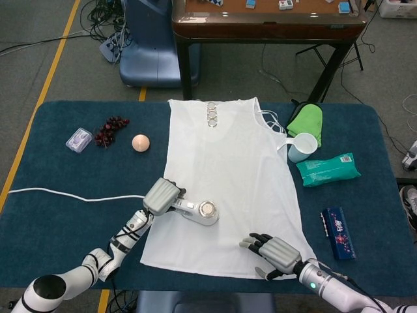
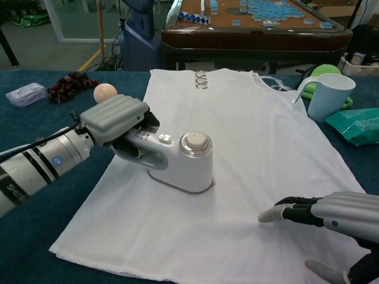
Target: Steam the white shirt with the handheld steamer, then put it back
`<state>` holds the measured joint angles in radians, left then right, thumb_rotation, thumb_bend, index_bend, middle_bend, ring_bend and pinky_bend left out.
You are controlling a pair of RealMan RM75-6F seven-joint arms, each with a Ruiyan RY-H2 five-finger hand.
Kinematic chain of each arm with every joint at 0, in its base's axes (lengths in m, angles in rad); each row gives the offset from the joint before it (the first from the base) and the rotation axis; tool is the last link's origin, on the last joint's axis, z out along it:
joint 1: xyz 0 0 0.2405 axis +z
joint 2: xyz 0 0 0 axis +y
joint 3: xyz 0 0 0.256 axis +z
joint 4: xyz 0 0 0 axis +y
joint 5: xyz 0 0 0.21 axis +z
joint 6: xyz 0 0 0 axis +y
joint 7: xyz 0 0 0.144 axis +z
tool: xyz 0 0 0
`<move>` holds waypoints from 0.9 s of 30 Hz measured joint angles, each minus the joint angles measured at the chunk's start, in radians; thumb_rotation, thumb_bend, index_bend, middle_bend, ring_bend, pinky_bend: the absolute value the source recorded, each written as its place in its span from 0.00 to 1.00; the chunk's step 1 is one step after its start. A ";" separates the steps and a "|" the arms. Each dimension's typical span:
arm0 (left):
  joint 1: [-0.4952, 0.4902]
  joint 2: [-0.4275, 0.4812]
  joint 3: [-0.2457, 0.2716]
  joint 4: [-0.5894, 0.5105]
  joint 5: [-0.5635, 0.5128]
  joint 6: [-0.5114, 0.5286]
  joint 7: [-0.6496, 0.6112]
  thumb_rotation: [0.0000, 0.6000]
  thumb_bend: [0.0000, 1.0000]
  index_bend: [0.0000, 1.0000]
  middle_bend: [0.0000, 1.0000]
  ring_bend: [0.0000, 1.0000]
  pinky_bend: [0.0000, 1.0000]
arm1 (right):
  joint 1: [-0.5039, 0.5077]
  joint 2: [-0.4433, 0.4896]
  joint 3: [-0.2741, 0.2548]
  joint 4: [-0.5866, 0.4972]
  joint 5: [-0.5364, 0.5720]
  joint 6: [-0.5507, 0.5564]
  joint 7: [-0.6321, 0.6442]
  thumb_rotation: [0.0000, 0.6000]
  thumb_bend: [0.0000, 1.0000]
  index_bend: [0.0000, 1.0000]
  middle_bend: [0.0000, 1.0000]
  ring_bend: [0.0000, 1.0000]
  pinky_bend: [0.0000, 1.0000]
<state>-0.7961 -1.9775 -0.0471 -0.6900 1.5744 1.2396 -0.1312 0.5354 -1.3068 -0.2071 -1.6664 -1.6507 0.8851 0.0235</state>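
Note:
The white shirt [image 1: 228,169] [image 2: 249,148] lies flat along the middle of the blue table. My left hand [image 1: 161,196] [image 2: 115,124] grips the handle of the white handheld steamer [image 1: 203,213] [image 2: 185,165], whose base rests on the shirt's lower left part. My right hand [image 1: 273,252] [image 2: 331,222] rests on the shirt's lower right hem with its fingers spread and nothing in it.
A white cord [image 1: 65,193] runs left across the table. Grapes [image 1: 111,129], a peach [image 1: 140,143] and a small clear box [image 1: 79,139] lie at the left. A white pitcher [image 1: 302,146], green cloth [image 1: 305,119], teal packet [image 1: 328,169] and blue box [image 1: 338,233] stand at the right.

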 measured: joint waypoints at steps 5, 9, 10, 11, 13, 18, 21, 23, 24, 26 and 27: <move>0.013 0.061 -0.023 -0.061 -0.019 0.009 -0.010 1.00 0.25 0.78 0.86 0.72 0.77 | 0.000 0.000 0.003 -0.001 -0.002 0.004 0.002 0.74 0.51 0.00 0.11 0.03 0.14; 0.029 0.119 -0.050 -0.105 -0.051 0.006 -0.022 1.00 0.25 0.78 0.86 0.72 0.77 | 0.002 0.000 0.007 -0.002 -0.005 0.009 0.007 0.74 0.51 0.00 0.11 0.03 0.14; 0.034 0.132 -0.056 -0.114 -0.059 0.006 -0.023 1.00 0.25 0.78 0.86 0.72 0.77 | 0.002 0.000 0.009 -0.002 -0.006 0.012 0.008 0.74 0.51 0.00 0.11 0.03 0.14; 0.041 0.149 -0.064 -0.124 -0.070 0.006 -0.026 1.00 0.25 0.78 0.86 0.72 0.77 | 0.002 0.001 0.011 -0.003 -0.006 0.014 0.009 0.74 0.51 0.00 0.11 0.03 0.14; 0.053 0.175 -0.076 -0.137 -0.086 0.006 -0.030 1.00 0.25 0.78 0.86 0.72 0.77 | 0.002 0.002 0.018 -0.004 -0.006 0.023 0.011 0.74 0.51 0.00 0.11 0.03 0.14; 0.097 0.238 -0.099 -0.146 -0.127 0.011 -0.044 1.00 0.25 0.78 0.86 0.72 0.77 | -0.001 0.006 0.037 -0.006 -0.003 0.053 0.012 0.74 0.44 0.00 0.11 0.03 0.14; 0.124 0.263 -0.108 -0.130 -0.149 0.013 -0.057 1.00 0.25 0.78 0.86 0.72 0.77 | -0.005 0.010 0.052 -0.011 0.001 0.074 0.010 0.74 0.36 0.00 0.11 0.03 0.14; 0.141 0.273 -0.114 -0.110 -0.164 0.015 -0.068 1.00 0.25 0.78 0.86 0.71 0.77 | -0.008 0.014 0.064 -0.014 0.005 0.090 0.008 0.74 0.31 0.00 0.11 0.03 0.14; 0.148 0.276 -0.117 -0.101 -0.171 0.016 -0.074 1.00 0.25 0.78 0.86 0.71 0.77 | -0.009 0.016 0.069 -0.016 0.006 0.097 0.007 0.74 0.29 0.00 0.11 0.03 0.14; 0.165 0.281 -0.124 -0.078 -0.184 0.018 -0.092 1.00 0.25 0.78 0.86 0.71 0.77 | -0.012 0.024 0.084 -0.020 0.011 0.118 0.005 0.74 0.25 0.00 0.11 0.03 0.14; 0.170 0.283 -0.126 -0.068 -0.189 0.018 -0.099 1.00 0.25 0.78 0.86 0.71 0.77 | -0.014 0.028 0.091 -0.022 0.014 0.128 0.004 0.74 0.24 0.00 0.11 0.03 0.14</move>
<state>-0.6259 -1.6948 -0.1727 -0.7575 1.3856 1.2580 -0.2303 0.5216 -1.2790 -0.1157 -1.6888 -1.6367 1.0126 0.0279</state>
